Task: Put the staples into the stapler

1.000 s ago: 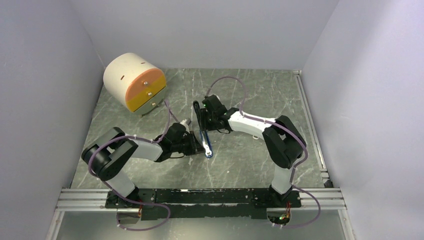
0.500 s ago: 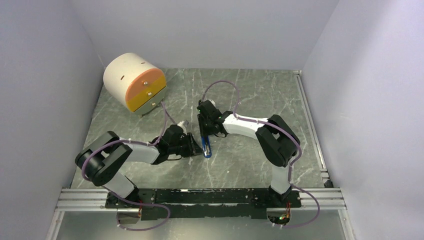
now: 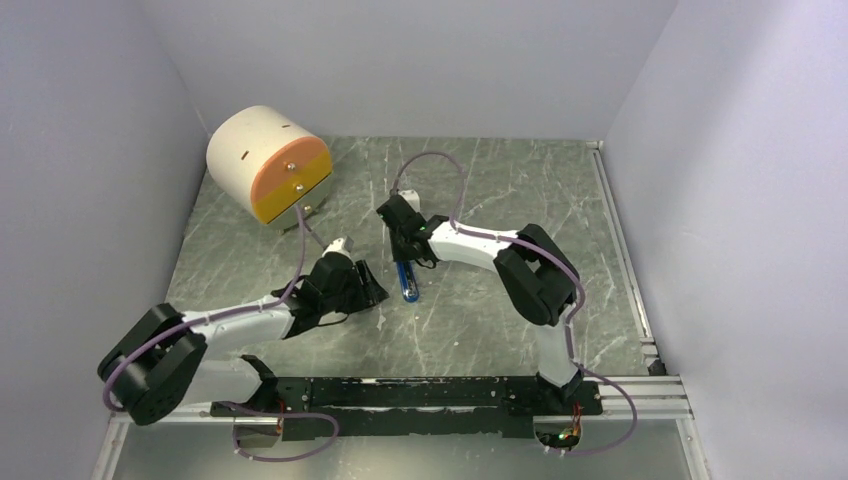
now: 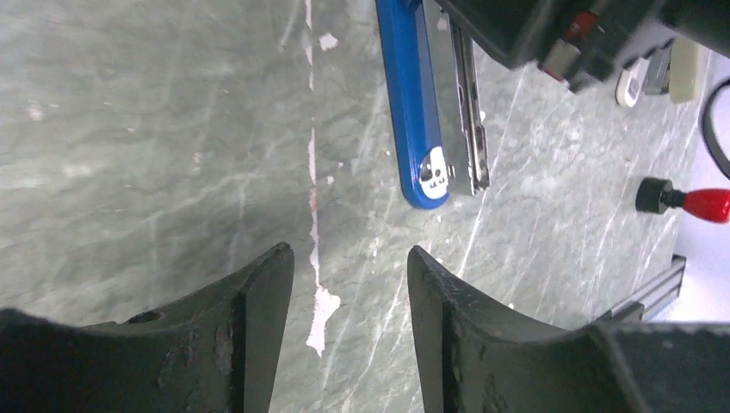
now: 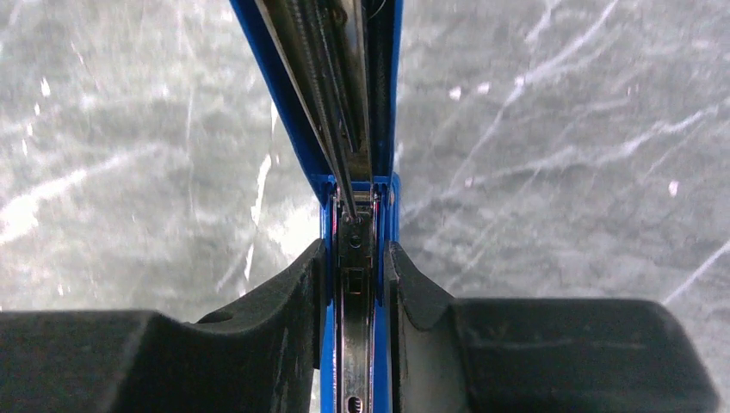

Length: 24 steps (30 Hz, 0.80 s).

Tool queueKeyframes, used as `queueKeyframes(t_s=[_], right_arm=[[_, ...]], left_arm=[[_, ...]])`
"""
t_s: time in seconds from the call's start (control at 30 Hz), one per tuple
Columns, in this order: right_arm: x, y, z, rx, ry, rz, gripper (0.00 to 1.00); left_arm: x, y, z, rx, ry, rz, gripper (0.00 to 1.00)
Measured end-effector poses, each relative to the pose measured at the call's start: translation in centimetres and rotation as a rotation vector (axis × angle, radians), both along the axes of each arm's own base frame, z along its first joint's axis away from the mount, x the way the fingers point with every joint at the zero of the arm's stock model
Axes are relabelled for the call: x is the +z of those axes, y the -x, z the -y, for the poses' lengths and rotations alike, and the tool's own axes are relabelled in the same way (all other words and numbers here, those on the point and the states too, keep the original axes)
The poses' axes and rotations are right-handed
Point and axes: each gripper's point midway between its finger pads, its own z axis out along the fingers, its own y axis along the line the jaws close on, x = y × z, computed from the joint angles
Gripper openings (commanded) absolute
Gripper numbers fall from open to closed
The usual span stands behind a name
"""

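Note:
The blue stapler (image 3: 406, 281) lies on the green marble table, its metal channel (image 4: 466, 112) showing beside the blue shell (image 4: 411, 103). My right gripper (image 3: 404, 252) is shut on the stapler's hinge end (image 5: 354, 249), with the blue sides pinched between its fingers (image 5: 297, 284). The blue arm and the metal channel fan out ahead (image 5: 344, 95). My left gripper (image 3: 366, 290) is open and empty, just left of the stapler's free tip, not touching it; in the left wrist view (image 4: 349, 254) the tip lies ahead and to the right. The staples are not in view.
A big cream and orange cylinder (image 3: 268, 163) stands at the back left. A red-capped black cylinder (image 4: 686, 200), a pale beige bar (image 4: 686, 69) and a small white piece (image 4: 631, 83) lie beyond the stapler. A metal rail (image 3: 400, 395) runs along the near edge.
My left gripper has drawn back to the left, away from the stapler's tip. My right gripper has shifted left with the stapler, which now lies lower and flatter.

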Motion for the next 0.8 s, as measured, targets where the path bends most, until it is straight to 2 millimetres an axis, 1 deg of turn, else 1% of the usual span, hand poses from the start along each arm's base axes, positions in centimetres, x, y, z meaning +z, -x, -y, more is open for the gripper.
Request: queueKeyframes(t_s=[0.27, 0.37, 0.6, 0.7, 0.8], right_arm=[[0.2, -4.4, -2.5, -0.042, 0.014, 0.087, 0.23], [0.2, -5.2, -2.8, -0.046, 0.026, 0.107, 0.26], [0.2, -5.6, -2.7, -0.045, 0.042, 0.121, 0.50], [0.2, -5.6, -2.7, -0.035, 0.042, 0.118, 0.56], [0.7, -5.2, -2.6, -0.024, 0.031, 0.113, 0.59]], left_arm=[[1.8, -0.8, -2.5, 0.093, -0.058, 0.075, 0.65], [2.0, -0.8, -3.3, 0.114, -0.084, 0.084, 0.68], [1.8, -0.8, -4.4, 0.146, -0.141, 0.074, 0.77], [1.6, -0.7, -4.8, 0.155, -0.157, 0.069, 0.78], [1.6, -0.7, -5.0, 0.161, -0.171, 0.061, 0.79]])
